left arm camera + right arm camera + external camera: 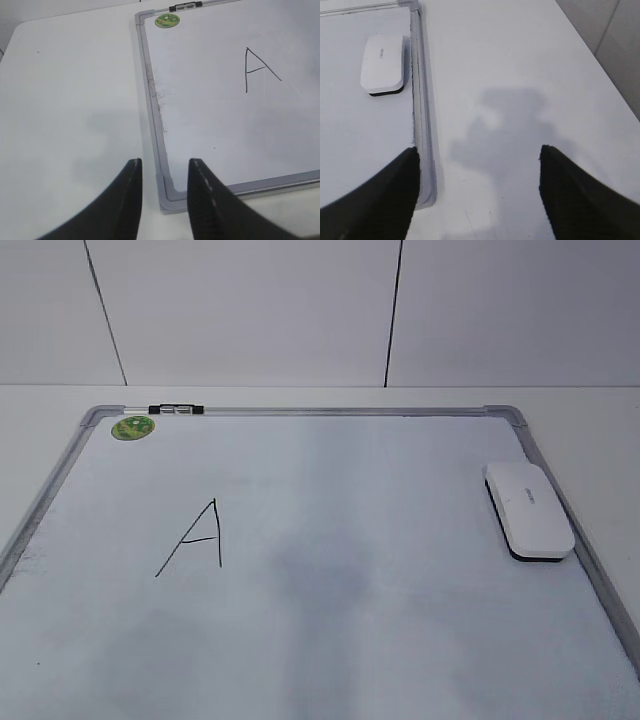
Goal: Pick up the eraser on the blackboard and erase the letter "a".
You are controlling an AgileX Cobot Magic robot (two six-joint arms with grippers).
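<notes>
The white eraser (530, 510) lies flat on the whiteboard (350, 490) by its right frame; it also shows in the right wrist view (382, 64). An angular capital "A" (198, 537) is drawn left of centre and shows in the left wrist view (257, 67). No lowercase "a" shows in any view. My left gripper (165, 167) is open and empty above the board's near left corner (167, 197). My right gripper (479, 155) is wide open and empty over the table, just right of the board's frame (419, 100). Neither gripper shows in the exterior view.
A round green sticker (133, 427) sits at the board's far left corner, also seen in the left wrist view (167, 20). A small black-and-white clip (175, 409) rests on the top frame. White table (520, 75) surrounds the board; a tiled wall (300, 310) stands behind.
</notes>
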